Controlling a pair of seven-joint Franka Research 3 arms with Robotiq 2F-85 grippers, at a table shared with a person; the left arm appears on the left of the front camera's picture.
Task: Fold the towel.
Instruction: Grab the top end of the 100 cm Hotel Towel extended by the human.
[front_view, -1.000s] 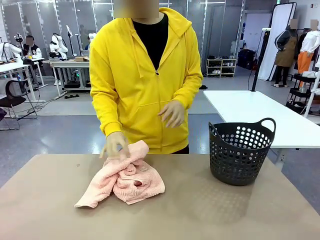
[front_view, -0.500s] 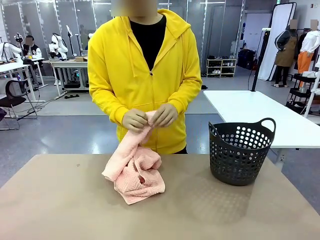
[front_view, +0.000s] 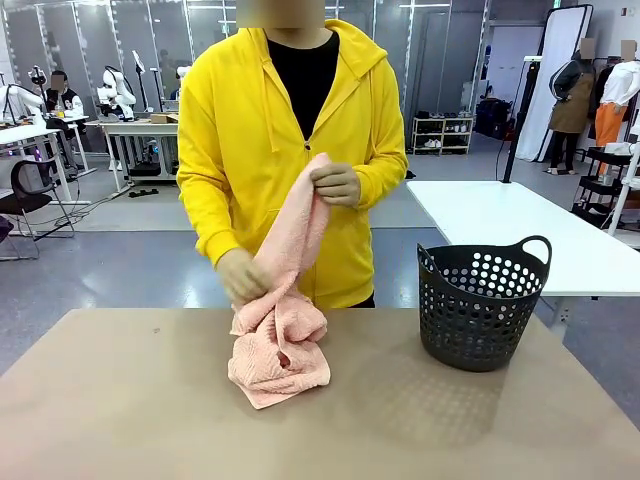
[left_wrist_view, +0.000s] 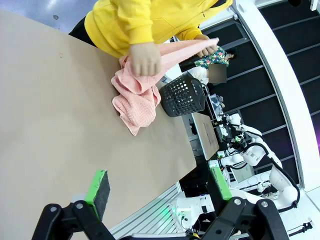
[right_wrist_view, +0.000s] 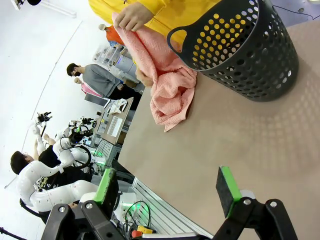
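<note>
Looking across from the front: a person in a yellow hoodie stands at the far edge of the table, both hands on the towel.
Towel, front: salmon-pink and pretty bunched up. Most of it sits in a crumpled heap on the table, a bit left of centre, and one end is pulled up off it in a loose strand against the hoodie.
Upper hand: the upper hand pinches the raised end at chest height.
Lower hand: the lower hand grips the strand further down, just above the heap.
Basket, front: the black basket stands upright on the table to the right, clearly apart from the towel.
Left wrist view: the left gripper hangs over the near edge of the table, green pads spread wide, released, holding nothing.
Towel, left wrist: the heap lies on the table well ahead of that gripper, with the strand stretched between the two hands above it and the basket just past it.
Right wrist view: the right gripper is also wide apart and gripping nothing, over bare tabletop.
Towel, right wrist: the towel drapes down from a hand at the top onto the table, left of the basket, well away from the pads.
</note>
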